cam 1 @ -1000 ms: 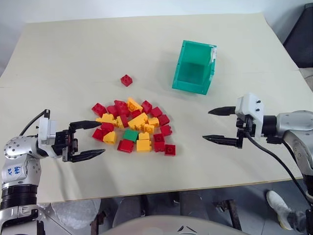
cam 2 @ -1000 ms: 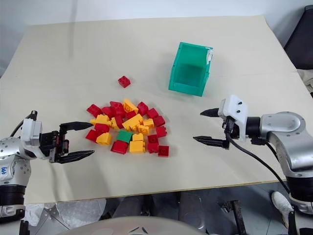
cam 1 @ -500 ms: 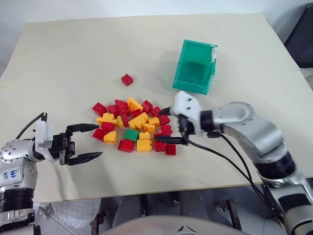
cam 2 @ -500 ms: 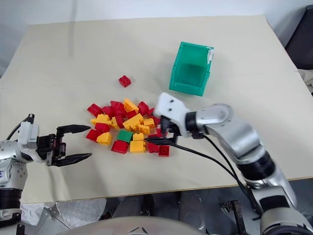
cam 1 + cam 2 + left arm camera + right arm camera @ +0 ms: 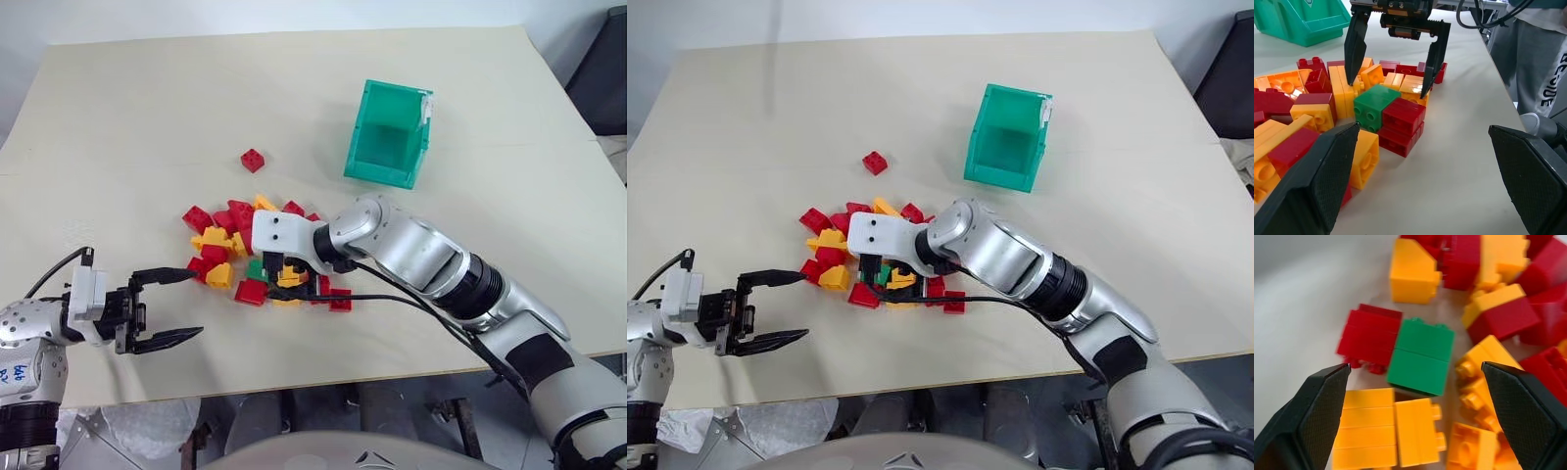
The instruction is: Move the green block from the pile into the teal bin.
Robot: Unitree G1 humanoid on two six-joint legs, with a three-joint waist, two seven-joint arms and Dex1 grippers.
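We see the right gripper (image 5: 1392, 63) over the pile (image 5: 230, 238), jaws wide apart and holding nothing; its fingertips (image 5: 1354, 73) come down on either side of the green block (image 5: 1374, 106), one among the yellow bricks, the other by a red brick (image 5: 1403, 122). The block lies in the near part of the pile, touching red and yellow neighbours. Left gripper (image 5: 171, 306) sits off the pile's left, jaws apart, empty. A lone red brick (image 5: 253, 160) lies apart beyond the pile. Bin (image 5: 389, 134) stands well apart, far right on the table (image 5: 147, 108)
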